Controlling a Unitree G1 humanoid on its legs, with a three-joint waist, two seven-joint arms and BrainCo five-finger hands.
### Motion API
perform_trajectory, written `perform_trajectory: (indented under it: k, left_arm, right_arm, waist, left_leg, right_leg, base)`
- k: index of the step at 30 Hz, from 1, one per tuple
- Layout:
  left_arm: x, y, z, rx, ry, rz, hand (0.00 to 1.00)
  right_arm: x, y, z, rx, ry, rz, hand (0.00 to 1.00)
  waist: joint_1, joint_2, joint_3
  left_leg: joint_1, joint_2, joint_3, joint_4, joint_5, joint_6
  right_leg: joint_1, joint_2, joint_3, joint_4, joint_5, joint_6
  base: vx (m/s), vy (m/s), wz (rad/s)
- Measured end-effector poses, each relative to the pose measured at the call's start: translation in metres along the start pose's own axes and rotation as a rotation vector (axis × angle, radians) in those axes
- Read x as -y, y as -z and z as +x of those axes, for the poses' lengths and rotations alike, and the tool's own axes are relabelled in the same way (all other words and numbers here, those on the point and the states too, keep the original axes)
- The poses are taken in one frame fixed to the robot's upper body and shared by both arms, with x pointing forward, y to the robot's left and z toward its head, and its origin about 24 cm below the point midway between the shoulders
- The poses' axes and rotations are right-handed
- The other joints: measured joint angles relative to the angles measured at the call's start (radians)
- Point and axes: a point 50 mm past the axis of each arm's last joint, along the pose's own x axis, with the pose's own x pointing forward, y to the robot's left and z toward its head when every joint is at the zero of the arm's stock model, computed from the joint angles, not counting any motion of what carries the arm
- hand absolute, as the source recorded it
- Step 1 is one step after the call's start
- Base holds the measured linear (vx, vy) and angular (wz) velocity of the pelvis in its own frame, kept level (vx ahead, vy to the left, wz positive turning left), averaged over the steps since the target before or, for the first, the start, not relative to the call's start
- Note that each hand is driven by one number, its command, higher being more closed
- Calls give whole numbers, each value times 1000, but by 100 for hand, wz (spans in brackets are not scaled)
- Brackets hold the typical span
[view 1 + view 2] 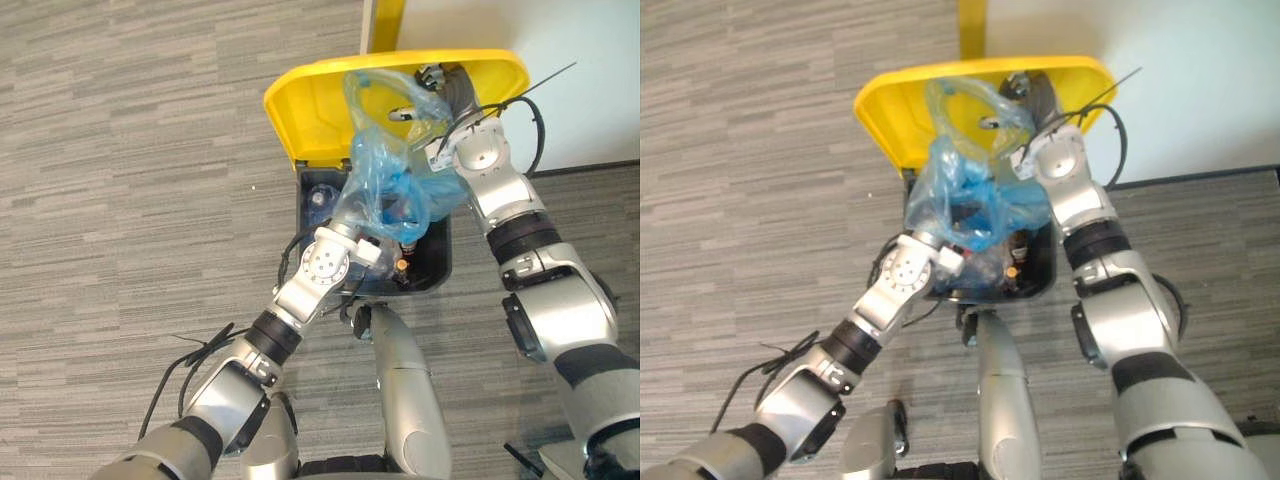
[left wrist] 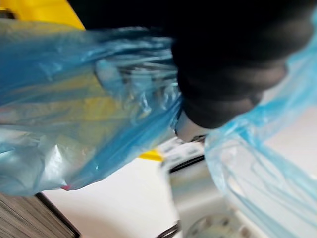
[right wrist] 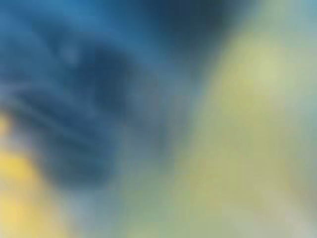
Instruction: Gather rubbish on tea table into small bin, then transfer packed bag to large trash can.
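Left eye view: the large black trash can [image 1: 437, 262] stands on the grey striped carpet floor [image 1: 120, 150], close to the white wall [image 1: 570, 70]. Its yellow plastic lid [image 1: 310, 110] is thrown wide open. The packed bag of translucent blue plastic [image 1: 385, 175] hangs right over the open mouth, with its bulging lower part at the rim and its top stretched up in front of the lid. The right hand [image 1: 440, 82] is up at the lid's inner face, at the top loop of the bag. Its fingers are half lost behind the blue film, so it cannot be told whether they are curled on it. The left arm comes up from the lower left to the can's near rim and runs in under the bag.

Right eye view: it's the same picture from a touch to the side. The bag sits between the two arms, over the can and in front of the lid.

Left wrist view: the left hand [image 2: 228, 69] shows its dark ribbed cover with blue film crowding it on both sides and yellow lid behind. The fingers are hidden, so their state cannot be told.

Right wrist view: there is blurred blue against yellow, very close, and no fingers can be made out.
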Motion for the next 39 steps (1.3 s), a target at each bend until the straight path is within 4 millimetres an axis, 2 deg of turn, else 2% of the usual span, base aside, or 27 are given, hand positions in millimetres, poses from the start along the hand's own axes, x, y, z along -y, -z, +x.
perform_trajectory:
  k: [2,3,5,8,11,12,17,24,27,28,29,30,31,32,33,35,37,39]
  left_arm:
    - [-3,9,3,-50,-16,38,100]
    - [-4,14,3,-72,-18,53,100]
    - [-8,23,1,-118,-35,72,100]
    - [-14,33,-2,-171,-61,87,100]
    - [-15,38,2,-199,-65,134,100]
    - [-15,38,4,-205,-59,157,0]
    - [-24,47,12,-279,-61,260,0]
    - [-39,70,4,-477,-89,462,0]
    - [-48,72,2,-520,-109,560,0]
    - [-51,74,1,-539,-115,594,0]
    - [-52,75,-1,-549,-112,619,0]
    - [-51,77,-2,-557,-101,642,0]
    - [-51,76,-2,-555,-102,651,0]
    - [-54,77,-3,-572,-111,658,0]
    - [-55,78,-4,-582,-101,668,0]
    - [-53,76,-4,-566,-102,674,0]
    - [-55,74,-5,-559,-121,669,0]
    - [-57,74,-11,-550,-136,665,0]
  right_arm:
    - [3,1,0,-3,6,-6,0]
    - [3,1,0,-1,14,-5,0]
    - [1,0,0,0,12,-5,0]
    - [2,-1,0,7,14,-9,0]
    - [2,-9,0,42,20,-5,0]
    - [2,-11,1,57,22,-3,0]
    - [-5,-22,0,108,-7,-19,0]
    - [-6,-31,-1,153,-8,-59,0]
    - [-5,-39,-1,186,0,-80,0]
    - [-5,-42,-2,196,1,-86,0]
    - [-6,-43,-3,201,1,-88,0]
    - [-4,-40,-4,197,9,-102,0]
    - [-4,-42,-3,200,10,-103,0]
    - [-8,-41,-4,197,0,-97,0]
    - [-8,-34,-6,179,1,-88,0]
    - [-8,-29,-9,167,0,-98,0]
    - [-12,-24,-12,160,-14,-111,0]
    - [-17,-3,-22,107,-34,-137,0]
  waist:
    - [-9,2,3]
    - [-9,-9,9]
    - [-5,-10,10]
    - [-7,-10,10]
    - [-15,-10,10]
    - [-16,-10,10]
    - [-23,-12,11]
    - [-39,-19,14]
    - [-52,-41,22]
    - [-53,-50,24]
    - [-43,-51,24]
    - [-81,-85,21]
    - [-79,-86,25]
    - [-64,-85,24]
    - [-53,-89,24]
    - [-41,-92,24]
    - [-41,-92,24]
    - [-38,-92,24]
  left_leg:
    - [27,-9,12,-10,-5,16]
    - [32,-10,14,-20,-10,13]
    - [26,-20,19,-17,-11,16]
    - [12,-19,27,-15,-15,22]
    - [-14,-8,27,-17,-15,20]
    - [-25,-7,26,-12,-15,19]
    - [-56,-4,27,29,-18,13]
    - [-82,-18,6,52,-21,12]
    - [-94,-32,-5,77,-29,21]
    - [-92,-33,-6,71,-32,25]
    - [-87,-32,-13,47,-34,32]
    - [-87,-50,-45,41,-32,8]
    - [-88,-51,-46,53,-30,-11]
    - [-84,-39,-56,60,-29,-18]
    - [-65,-24,-65,57,-43,-8]
    - [-57,-23,-64,59,-44,-10]
    - [-55,-32,-62,70,-45,-11]
    - [-31,-36,-66,69,-49,-12]
  right_leg:
    - [-4,11,-27,11,7,-12]
    - [-6,9,-25,15,6,-11]
    - [-10,8,-18,4,4,-5]
    - [-11,-7,-45,-23,23,22]
    - [-25,-7,-61,-42,35,19]
    - [-34,-7,-63,-42,35,19]
    - [-52,-12,-86,-40,37,21]
    - [-64,-41,-108,-34,41,23]
    - [-66,-60,-109,-20,37,20]
    - [-65,-76,-125,-15,23,63]
    - [-93,-106,-122,57,-23,115]
    - [-105,-117,91,134,13,32]
    - [-106,-107,84,138,-5,39]
    - [-103,-91,53,124,-1,46]
    - [-100,-81,30,136,8,37]
    - [-97,-82,28,143,7,40]
    - [-91,-89,31,143,4,44]
    - [-58,-102,29,142,1,49]
  base:
    - [89,-35,12]
    - [19,-24,7]
    - [-69,-26,-6]
    - [-87,-1,-10]
    - [-64,-38,5]
    - [-31,-63,3]
    - [-38,-27,-9]
    - [-50,-16,4]
    - [-95,-12,8]
    - [-67,-23,-2]
    - [-24,-71,53]
    - [12,-128,66]
    - [89,-165,52]
    - [122,-102,-11]
    - [123,-42,-18]
    - [45,-7,-5]
    - [6,-14,-3]
    - [-42,30,8]
